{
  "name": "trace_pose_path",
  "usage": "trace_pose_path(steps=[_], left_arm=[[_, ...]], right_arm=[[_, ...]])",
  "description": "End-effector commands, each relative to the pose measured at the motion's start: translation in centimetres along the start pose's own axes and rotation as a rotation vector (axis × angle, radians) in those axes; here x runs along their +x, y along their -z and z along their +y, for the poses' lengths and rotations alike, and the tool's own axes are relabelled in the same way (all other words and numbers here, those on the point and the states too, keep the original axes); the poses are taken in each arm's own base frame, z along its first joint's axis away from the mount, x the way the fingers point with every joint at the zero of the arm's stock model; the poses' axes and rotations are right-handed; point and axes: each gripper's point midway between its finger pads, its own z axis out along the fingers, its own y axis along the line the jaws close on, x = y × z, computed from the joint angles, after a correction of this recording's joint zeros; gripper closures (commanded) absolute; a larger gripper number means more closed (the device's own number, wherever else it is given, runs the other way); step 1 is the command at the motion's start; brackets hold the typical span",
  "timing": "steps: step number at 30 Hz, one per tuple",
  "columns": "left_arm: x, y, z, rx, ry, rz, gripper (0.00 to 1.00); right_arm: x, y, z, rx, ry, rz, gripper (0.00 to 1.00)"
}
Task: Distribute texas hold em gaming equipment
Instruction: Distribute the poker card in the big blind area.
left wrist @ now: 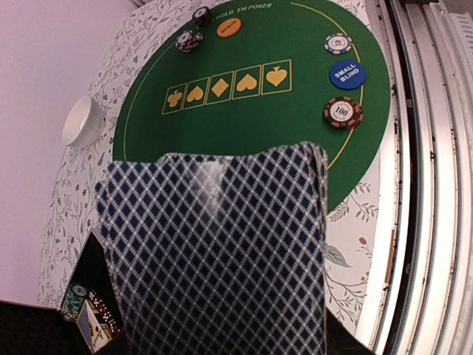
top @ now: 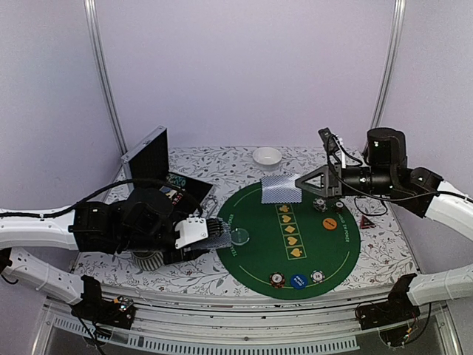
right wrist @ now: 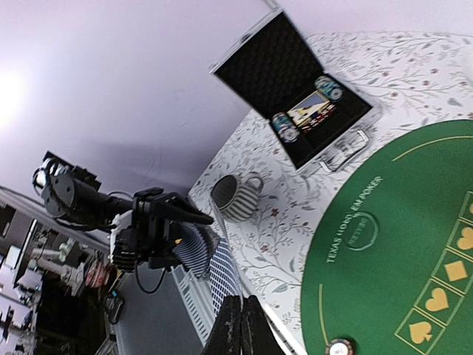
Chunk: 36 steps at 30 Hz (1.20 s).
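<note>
Green mat (top: 255, 259) sits mid-table as the dealing field. Left gripper (top: 205, 235) grasps the deck (left wrist: 214, 251) by the mat's left edge, backs facing its camera, likely held there as the supply to deal from. Right gripper (top: 301, 180) is clenched and seems to pinch one card (top: 281, 190) flat over the mat's far edge, probably bound for a seat there. Two chips (top: 277, 280) flank a blue button (top: 298, 281) at the near rim, set out like a player's stake.
</note>
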Motion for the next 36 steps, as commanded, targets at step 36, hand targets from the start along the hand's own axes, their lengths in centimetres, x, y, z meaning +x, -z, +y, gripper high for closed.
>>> trace_pose_path(steps=[36], left_arm=[[0.1,-0.4,0.0,0.02,0.025,0.007,0.47]], right_arm=[[6.4,2.4,-13.6,0.295,-0.179,0.114,0.98]])
